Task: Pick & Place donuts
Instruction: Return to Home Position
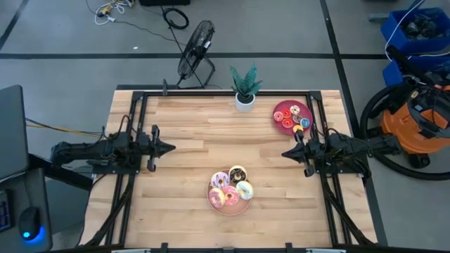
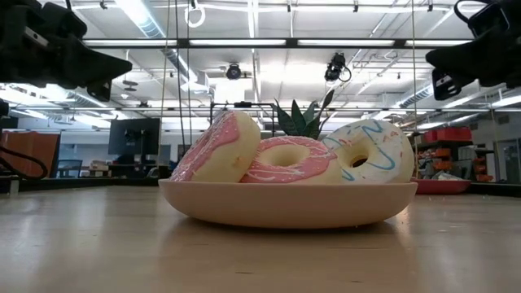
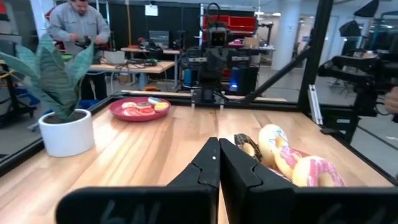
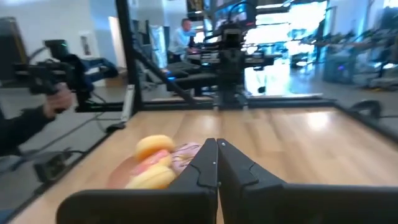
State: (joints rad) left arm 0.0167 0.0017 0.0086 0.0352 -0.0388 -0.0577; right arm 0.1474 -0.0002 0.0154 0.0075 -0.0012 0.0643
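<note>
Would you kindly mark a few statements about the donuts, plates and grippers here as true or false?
1. Each gripper holds a donut. False: the left gripper and right gripper have their fingers shut on nothing, at opposite sides of the table.
2. Donuts lie on both the pink plate and the red plate. True.
3. The potted plant stands on the pink plate. False: it stands on the table, near the red plate.
4. The red plate lies nearer the right arm. True.

left gripper [image 1: 171, 148]: fingers together, tip facing right gripper
right gripper [image 1: 285, 152]: fingers together
red plate [image 1: 280, 111]: just beside right gripper, holds small donuts [image 1: 295, 111]
pink plate [image 1: 229, 212]: between grippers, nearer table front, holds big donuts [image 1: 230, 197]
</note>
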